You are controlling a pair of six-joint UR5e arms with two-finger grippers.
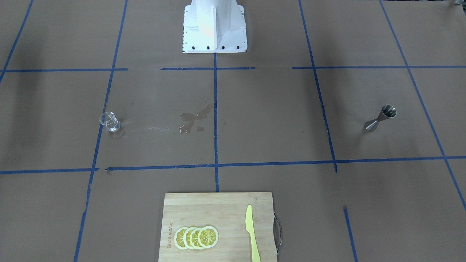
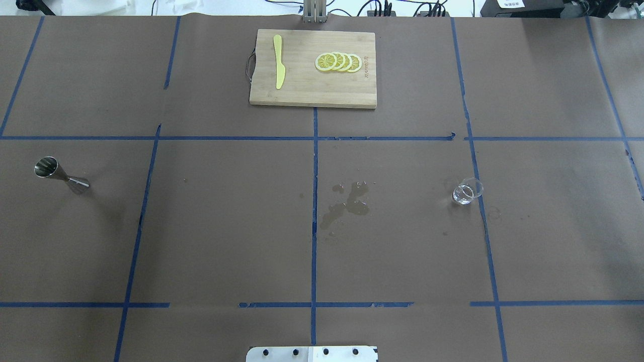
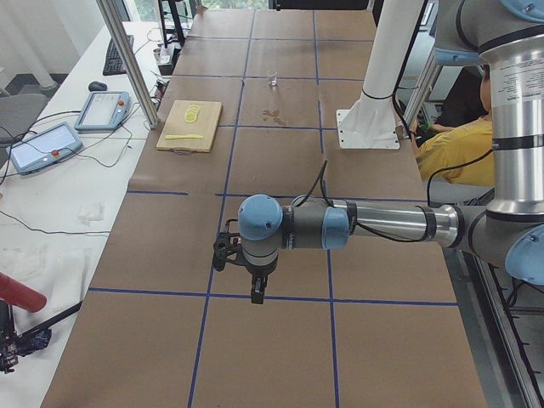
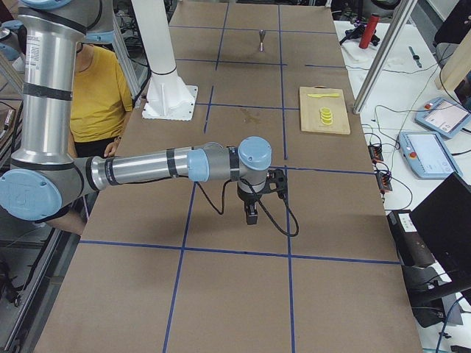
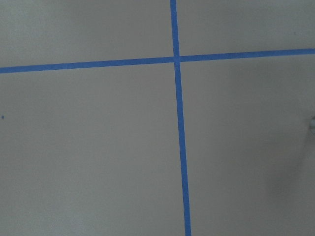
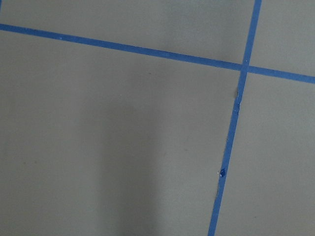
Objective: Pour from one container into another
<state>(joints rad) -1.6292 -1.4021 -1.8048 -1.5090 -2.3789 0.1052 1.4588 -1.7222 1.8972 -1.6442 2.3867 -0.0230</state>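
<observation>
The small clear glass cup [image 1: 110,122] stands upright on the brown paper on the robot's right side [image 2: 467,191], and shows tiny and far off in the exterior left view [image 3: 272,79]. The steel hourglass jigger [image 1: 380,118] stands alone on the robot's left side [image 2: 60,173], far away in the exterior right view [image 4: 262,38]. My left gripper [image 3: 257,293] and right gripper [image 4: 251,217] appear only in the side views, hanging above the table and pointing down, so I cannot tell if they are open or shut. Both wrist views hold only paper and blue tape, save for a bit of the steel jigger at the right edge of the left one.
A wet spill [image 2: 347,201] darkens the paper near the table's middle. A bamboo cutting board [image 2: 302,95] at the far edge carries a yellow knife [image 2: 278,63] and lemon slices [image 2: 338,62]. The robot's white base [image 1: 214,27] stands at the near edge. A person in yellow [image 4: 96,88] sits behind the robot.
</observation>
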